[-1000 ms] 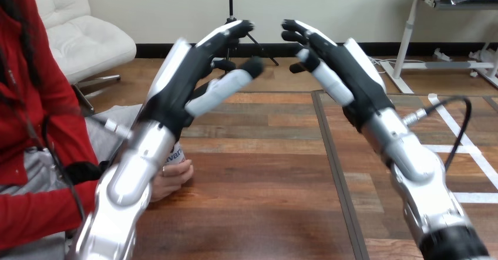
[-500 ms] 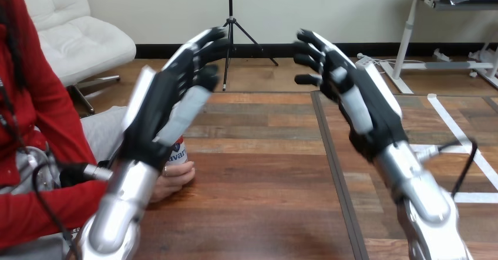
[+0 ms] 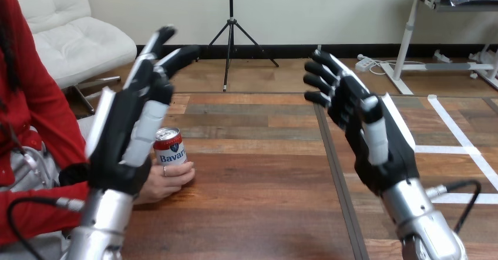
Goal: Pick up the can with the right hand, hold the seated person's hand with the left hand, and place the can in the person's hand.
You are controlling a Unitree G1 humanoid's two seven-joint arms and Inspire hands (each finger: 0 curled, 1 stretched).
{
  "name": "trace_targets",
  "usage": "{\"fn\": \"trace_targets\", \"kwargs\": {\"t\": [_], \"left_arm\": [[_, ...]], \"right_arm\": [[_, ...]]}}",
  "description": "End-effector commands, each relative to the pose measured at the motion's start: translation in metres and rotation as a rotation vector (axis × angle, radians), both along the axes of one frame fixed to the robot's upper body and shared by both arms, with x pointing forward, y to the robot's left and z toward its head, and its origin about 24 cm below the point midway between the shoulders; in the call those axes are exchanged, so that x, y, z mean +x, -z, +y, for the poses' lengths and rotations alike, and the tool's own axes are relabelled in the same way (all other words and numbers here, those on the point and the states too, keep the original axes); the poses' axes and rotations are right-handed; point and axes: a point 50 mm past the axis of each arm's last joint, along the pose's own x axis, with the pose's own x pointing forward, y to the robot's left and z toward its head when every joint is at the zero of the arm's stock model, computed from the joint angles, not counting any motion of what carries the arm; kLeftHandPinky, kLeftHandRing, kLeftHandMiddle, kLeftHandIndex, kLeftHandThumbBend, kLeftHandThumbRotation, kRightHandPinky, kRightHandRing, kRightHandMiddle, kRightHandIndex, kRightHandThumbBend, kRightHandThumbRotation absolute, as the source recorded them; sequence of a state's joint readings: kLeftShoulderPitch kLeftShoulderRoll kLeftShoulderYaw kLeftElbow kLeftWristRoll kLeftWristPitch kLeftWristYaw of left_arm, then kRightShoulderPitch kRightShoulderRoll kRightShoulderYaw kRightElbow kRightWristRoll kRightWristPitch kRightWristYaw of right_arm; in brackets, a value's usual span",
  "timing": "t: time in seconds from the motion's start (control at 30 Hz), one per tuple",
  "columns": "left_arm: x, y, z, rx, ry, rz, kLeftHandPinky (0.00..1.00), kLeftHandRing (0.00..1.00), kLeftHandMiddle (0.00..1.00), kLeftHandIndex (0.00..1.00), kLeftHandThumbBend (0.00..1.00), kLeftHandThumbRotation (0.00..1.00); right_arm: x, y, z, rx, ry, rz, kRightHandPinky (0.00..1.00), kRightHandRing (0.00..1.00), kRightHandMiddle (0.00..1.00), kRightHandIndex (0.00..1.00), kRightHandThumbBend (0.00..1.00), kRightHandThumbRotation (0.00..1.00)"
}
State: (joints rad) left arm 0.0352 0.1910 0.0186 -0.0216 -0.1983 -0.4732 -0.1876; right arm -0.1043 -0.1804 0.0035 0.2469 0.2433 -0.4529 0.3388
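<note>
A wooden counter (image 3: 252, 207) stretches ahead, seen from the robot's head. Both robot arms rise from the bottom edge, and both hands are held up in the air above the counter, well apart from each other, with their palms turned inward.

The left hand (image 3: 117, 134) stands at the view's left. Its fingers (image 3: 170, 57) are straight and point up and away from the robot, a little spread, and they hold nothing. Its thumb lies along the palm's inner side.

The right hand (image 3: 369, 154) stands at the view's right, its silver forearm below it. Its fingers (image 3: 323, 72) are loosely relaxed, slightly bent at the tips and apart from one another, and nothing lies in them.

The can (image 3: 170, 148) stands upright near the counter's left edge, just beyond the left hand, which hides part of its left side. It has a red top rim and a white and blue label. It is in the person's hand (image 3: 167, 181), which rests on the counter with its fingers curled round the can's lower part. Neither robot hand touches the can or the person's hand.

A dark strip (image 3: 336, 172) runs along the counter from far to near, between the two robot hands and closer to the right one.
</note>
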Motion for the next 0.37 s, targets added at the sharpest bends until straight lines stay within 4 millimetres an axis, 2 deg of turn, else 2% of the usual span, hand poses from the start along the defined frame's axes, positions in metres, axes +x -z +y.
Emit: {"fn": "trace_targets", "kwargs": {"t": [0.0, 0.33], "left_arm": [[-0.006, -0.014, 0.001, -0.004, 0.014, -0.062, 1.00, 0.87, 0.81, 0.86, 0.70, 0.89], [-0.017, -0.002, 0.004, -0.016, 0.012, -0.014, 0.82, 0.81, 0.78, 0.77, 0.65, 0.90]], "right_arm": [[-0.001, -0.020, -0.001, 0.059, 0.012, -0.108, 0.91, 0.90, 0.91, 0.89, 1.00, 1.00], [-0.010, -0.014, -0.003, 0.109, 0.045, -0.098, 0.84, 0.88, 0.89, 0.88, 1.00, 1.00]]}}
